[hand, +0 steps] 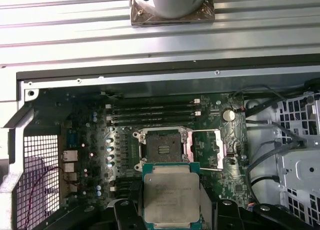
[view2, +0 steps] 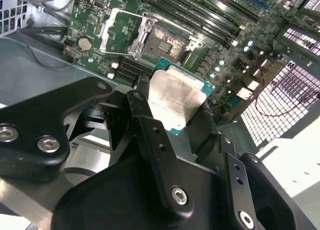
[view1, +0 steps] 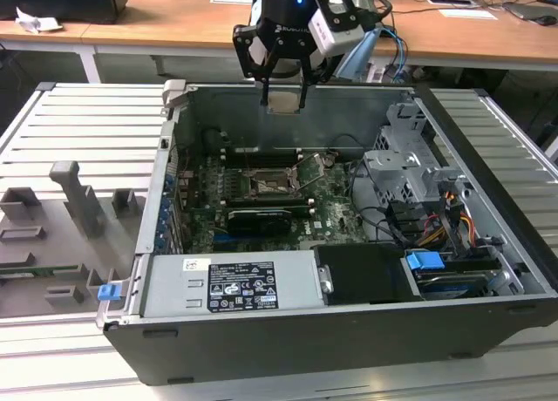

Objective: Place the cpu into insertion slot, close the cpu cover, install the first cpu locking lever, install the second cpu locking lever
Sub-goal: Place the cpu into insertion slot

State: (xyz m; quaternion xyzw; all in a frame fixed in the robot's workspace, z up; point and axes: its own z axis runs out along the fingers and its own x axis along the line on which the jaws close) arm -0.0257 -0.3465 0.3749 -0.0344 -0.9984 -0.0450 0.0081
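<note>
Hand (view1: 283,105) is gripping the cpu (view1: 283,98) by its edges, holding it in the air over the open computer case (view1: 349,331). In the exterior view the cpu is hanging at 12 o'clock from the bare insertion slot (view1: 264,185). The cpu cover (view1: 309,170) is lying flipped open at the slot's 2 o'clock.

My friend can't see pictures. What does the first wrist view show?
The gripper holds the cpu over an open computer, not yet in the empty insertion slot. The cpu cover is flipped open beside the slot.
</note>
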